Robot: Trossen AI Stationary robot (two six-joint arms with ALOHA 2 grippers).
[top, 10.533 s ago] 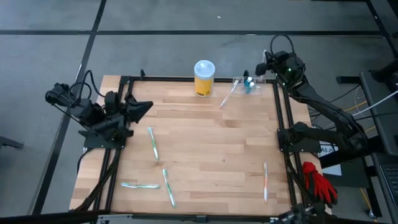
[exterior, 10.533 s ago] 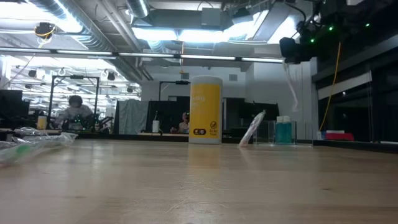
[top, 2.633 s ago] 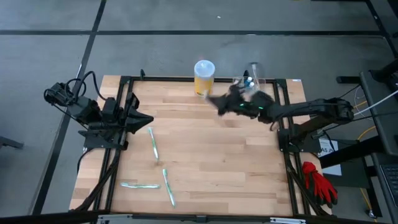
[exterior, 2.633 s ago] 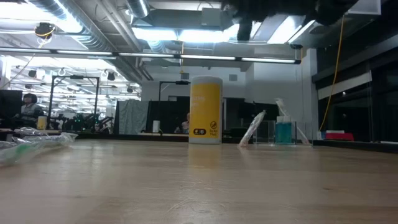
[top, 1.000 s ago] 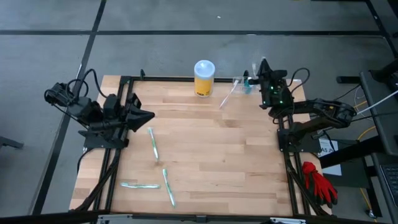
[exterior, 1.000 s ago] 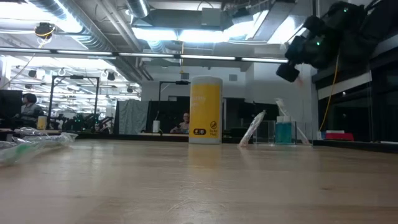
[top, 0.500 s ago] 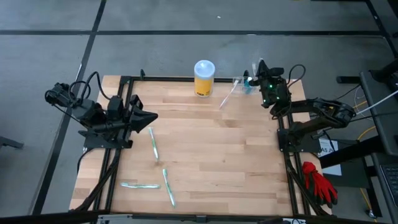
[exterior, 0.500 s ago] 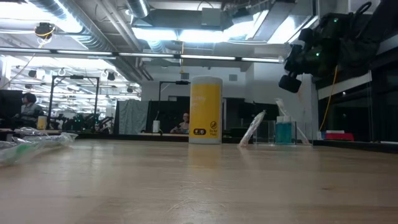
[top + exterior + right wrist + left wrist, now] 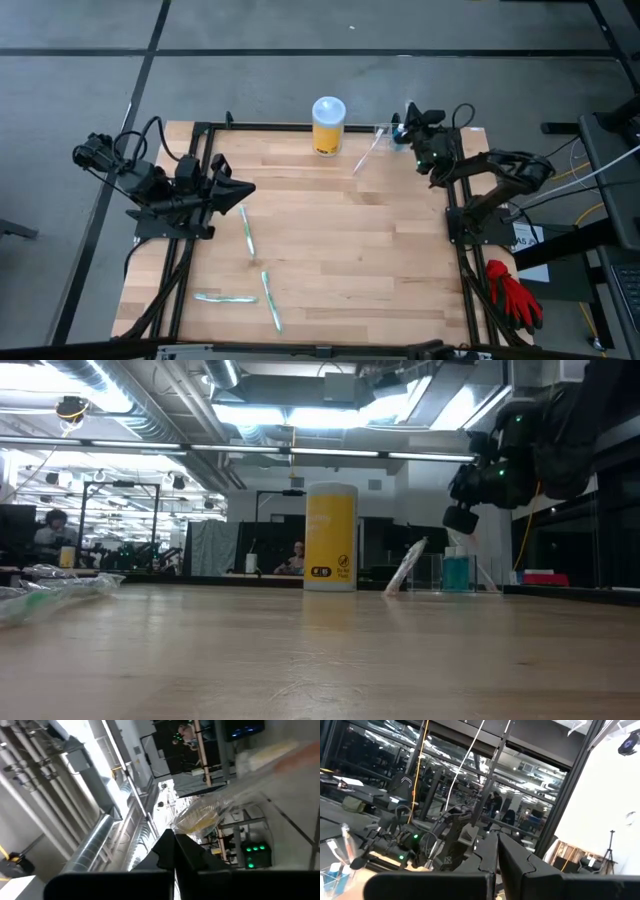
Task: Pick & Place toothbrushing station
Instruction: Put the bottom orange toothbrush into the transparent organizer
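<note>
The toothbrushing station (image 9: pixel 388 133), a clear low holder, stands at the table's far right edge, also in the low view (image 9: pixel 436 573). It holds something blue and an upright wrapped toothbrush (image 9: pixel 450 532). Another wrapped toothbrush (image 9: pixel 364 156) leans out of it, with its lower end on the table. My right gripper (image 9: pixel 408 124) is shut and hangs just above the station (image 9: pixel 461 517). My left gripper (image 9: pixel 247 187) is shut and empty at the table's left side. My right gripper's shut fingers (image 9: pixel 175 851) have a clear wrapped toothbrush (image 9: pixel 201 818) showing just past their tips. I cannot tell whether they touch it.
A yellow canister with a white lid (image 9: pixel 328 124) stands left of the station at the far edge. Three wrapped toothbrushes (image 9: pixel 246 231) (image 9: pixel 271 300) (image 9: pixel 224 297) lie on the table's near left part. Red gloves (image 9: pixel 513 292) lie off the table's right side.
My right gripper has come down toward the station and gone slightly toward the table's left edge. My left gripper has edged toward the table's right. The station and its leaning toothbrush have stayed where they were; the upright one has come there since.
</note>
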